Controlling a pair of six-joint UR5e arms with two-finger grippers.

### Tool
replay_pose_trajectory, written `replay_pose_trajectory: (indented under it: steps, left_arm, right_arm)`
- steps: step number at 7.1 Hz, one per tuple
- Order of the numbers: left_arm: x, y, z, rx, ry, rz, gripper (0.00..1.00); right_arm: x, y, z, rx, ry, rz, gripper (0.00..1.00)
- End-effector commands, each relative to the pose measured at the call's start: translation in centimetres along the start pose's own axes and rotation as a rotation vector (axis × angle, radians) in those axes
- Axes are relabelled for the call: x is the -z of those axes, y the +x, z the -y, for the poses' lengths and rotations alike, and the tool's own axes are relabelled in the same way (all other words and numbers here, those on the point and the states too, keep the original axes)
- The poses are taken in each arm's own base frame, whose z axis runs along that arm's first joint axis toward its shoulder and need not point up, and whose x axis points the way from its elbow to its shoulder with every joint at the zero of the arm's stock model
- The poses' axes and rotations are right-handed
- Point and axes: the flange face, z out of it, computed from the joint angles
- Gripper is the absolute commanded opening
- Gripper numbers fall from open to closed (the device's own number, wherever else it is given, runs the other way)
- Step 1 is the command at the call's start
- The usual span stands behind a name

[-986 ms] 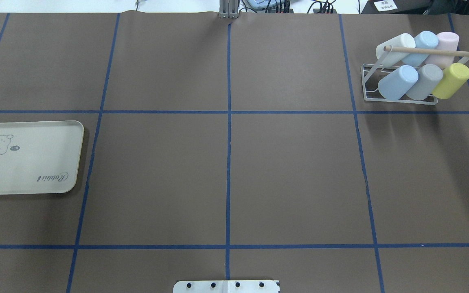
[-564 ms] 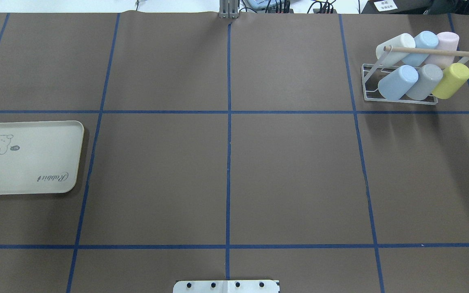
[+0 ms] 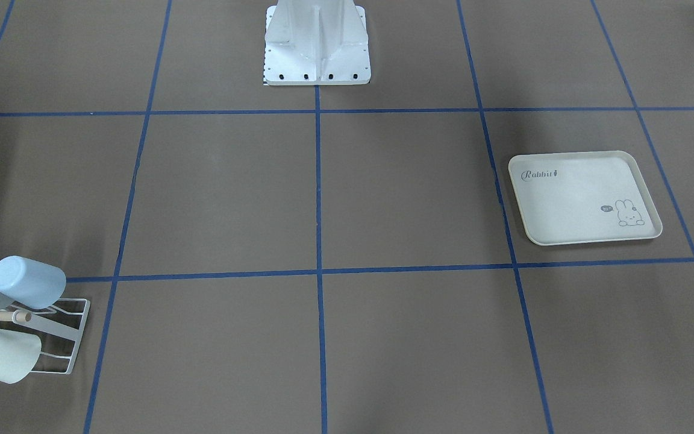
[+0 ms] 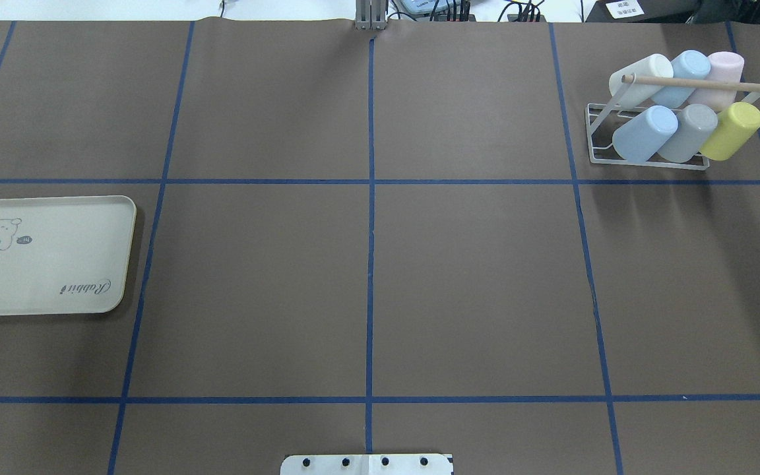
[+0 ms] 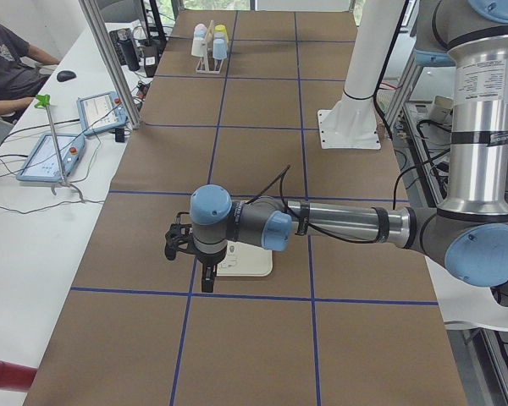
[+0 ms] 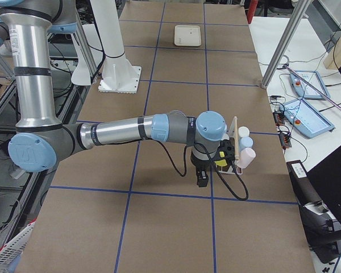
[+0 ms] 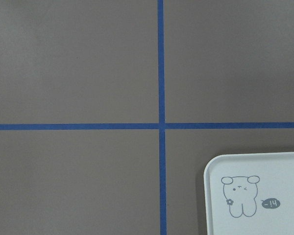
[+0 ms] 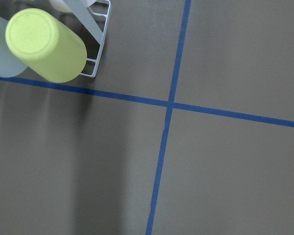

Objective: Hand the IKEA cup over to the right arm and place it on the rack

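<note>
Brown paper (image 4: 254, 277) over the table showed no change across the last second of the overhead view. The tray (image 4: 57, 264) and the rack (image 4: 601, 157) lay exactly as before, and no arm entered that view. Six cups (image 4: 680, 105) sat tilted on the rack's prongs in two rows of three. The wooden rod (image 4: 696, 83) ran across the far row, and the yellow cup (image 4: 733, 130) stood at the near row's outer end. No cup showed on the tray.

The left gripper (image 5: 206, 272) hung over the table beside the tray's corner, and the right gripper (image 6: 202, 175) hung just beside the rack. Both appeared only in the side views, so how wide their fingers stood could not be told. Neither wrist view showed a cup in hold.

With every cup racked and both grippers moving only slowly, the transfer and placement appeared finished, and nothing was left to hand over.
</note>
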Motion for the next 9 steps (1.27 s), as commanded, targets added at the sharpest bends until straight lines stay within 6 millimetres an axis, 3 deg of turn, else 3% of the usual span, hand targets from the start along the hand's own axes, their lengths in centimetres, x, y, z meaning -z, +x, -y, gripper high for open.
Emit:
replay_pose_trajectory:
  steps: [1,6,9]
  left_arm:
    - [0.0,-0.2,-0.8,0.003,-0.001,0.0,1.0]
    - [-0.2,-0.5,-1.3,0.006,-0.005,0.001,1.0]
    - [-0.2,-0.5,-1.4,0.007,-0.006,0.001,1.0]
  right_arm:
    - [-1.7,1.5,-0.9,-0.024,-0.026,0.005,1.0]
    - [-1.1,0.9,-1.1,-0.067,0.122,-0.026,1.0]
    - [-2.3,1.9,-2.4,-0.098,0.095,-0.014,1.0]
